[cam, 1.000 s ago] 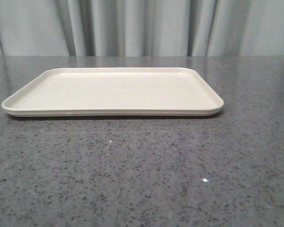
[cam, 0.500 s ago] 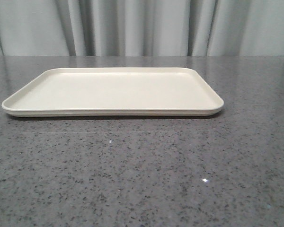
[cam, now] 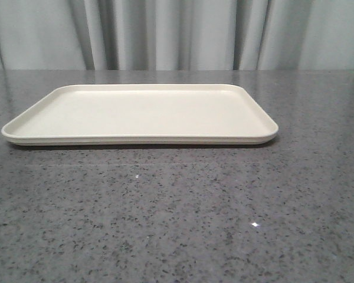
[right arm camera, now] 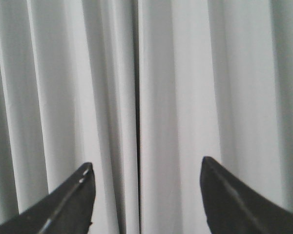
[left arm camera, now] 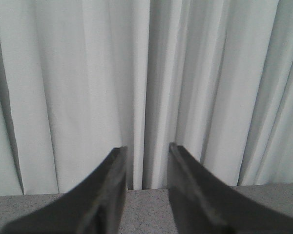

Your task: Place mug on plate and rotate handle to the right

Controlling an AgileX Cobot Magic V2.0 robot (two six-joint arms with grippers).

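The plate (cam: 141, 113), a cream rectangular tray with a low rim, lies flat on the grey speckled table in the front view, with nothing on it. The mug and its handle are out of view in every frame. Neither gripper appears in the front view. In the left wrist view my left gripper (left arm camera: 147, 147) faces the curtain, its dark fingers (left arm camera: 112, 190) a modest gap apart with nothing between them. My right gripper (right arm camera: 146, 163) also points at the curtain in its own wrist view, fingers (right arm camera: 73, 200) spread wide and holding nothing.
The speckled grey tabletop (cam: 183, 218) stretches in front of the plate toward the camera. A pale pleated curtain (cam: 177, 35) hangs behind the table's far edge. A strip of table (left arm camera: 146, 209) shows between the left fingers.
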